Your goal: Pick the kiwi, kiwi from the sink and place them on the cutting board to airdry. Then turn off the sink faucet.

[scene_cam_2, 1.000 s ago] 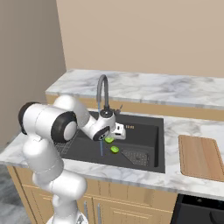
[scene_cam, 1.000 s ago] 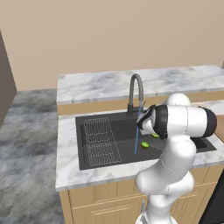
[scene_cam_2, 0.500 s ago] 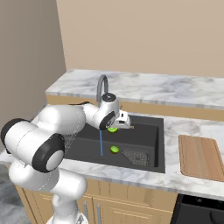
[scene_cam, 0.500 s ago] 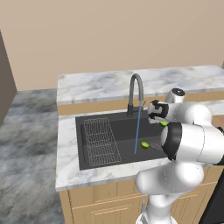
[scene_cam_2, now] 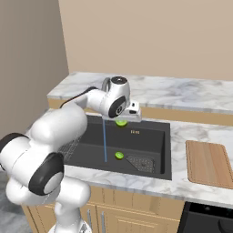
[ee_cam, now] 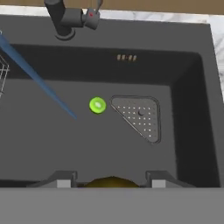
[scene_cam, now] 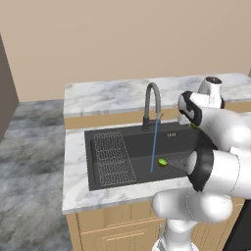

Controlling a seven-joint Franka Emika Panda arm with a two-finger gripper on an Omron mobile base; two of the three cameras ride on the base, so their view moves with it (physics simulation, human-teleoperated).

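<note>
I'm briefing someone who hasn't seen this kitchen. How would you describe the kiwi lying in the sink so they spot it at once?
Look into the dark sink set in the marble counter. On its floor, between the blue water stream and the triangular mesh drain grate, lies the kiwi: a small lime-green round fruit. The other kiwi is up in the claw, above the basin.

The large rectangular dark basin sink [scene_cam_2: 150,132] is set into the grey-veined marble tabletop [scene_cam_2: 191,189]. The wire rack insert [scene_cam: 113,158] lies in its left part, the triangular mesh drain grate [ee_cam: 138,116] on its floor toward the right. One small lime-green kiwi [ee_cam: 97,105] rests on the floor just left of the grate. The tall dark gooseneck faucet [scene_cam: 151,105] stands behind the basin at its middle. The pincer [scene_cam_2: 122,119] hangs above the basin's front part, a second lime-green kiwi [scene_cam_2: 121,122] between its fingers. The flat brown wooden cutting board [scene_cam_2: 209,164] lies on the tabletop right of the sink.
</note>
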